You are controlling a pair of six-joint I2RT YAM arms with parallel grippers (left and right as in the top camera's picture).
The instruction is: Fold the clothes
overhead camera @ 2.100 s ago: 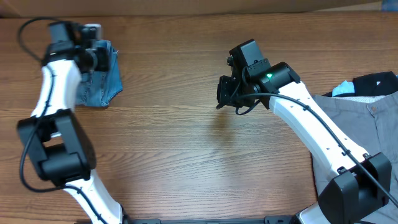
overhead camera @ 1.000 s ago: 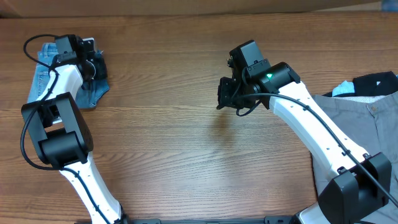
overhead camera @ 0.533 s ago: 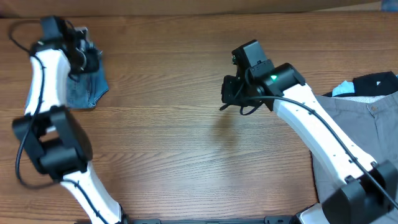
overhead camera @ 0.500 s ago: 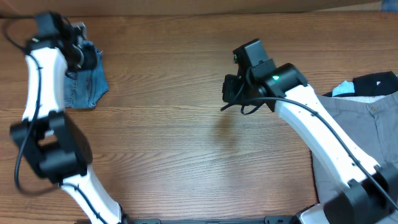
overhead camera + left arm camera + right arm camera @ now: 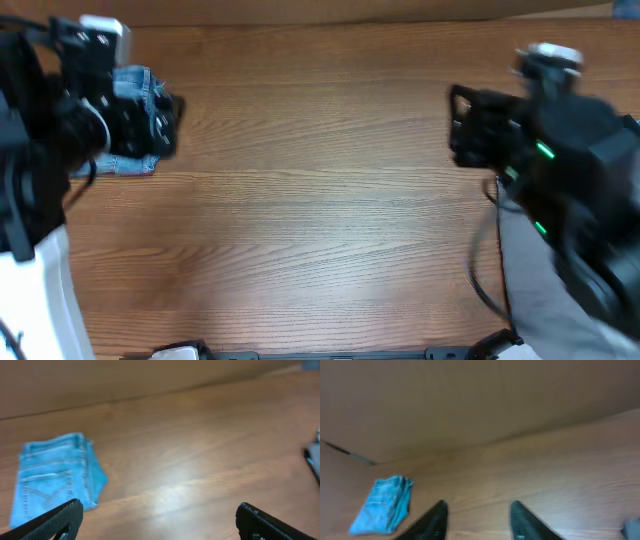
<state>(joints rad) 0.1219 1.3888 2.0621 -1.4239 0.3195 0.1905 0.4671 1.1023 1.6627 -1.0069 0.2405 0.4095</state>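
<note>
Jeans [image 5: 55, 477], light-blue faded denim, folded into a compact stitched bundle, flat at far left of wooden table [image 5: 200, 435]; left gripper [image 5: 159, 507] spread wide, empty; right gripper [image 5: 478, 506] parted, empty

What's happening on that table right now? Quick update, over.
Left claw open, empty. Right claw open, empty. Jeans lie in a small folded bundle at the table's far left, clear of both claws. Grey garment at right edge, well away.

The folded light-blue denim jeans [image 5: 138, 82] lie on the brown wooden worktop [image 5: 320, 200] at upper left; a grey cloth [image 5: 522, 285] lies at lower right.
</note>
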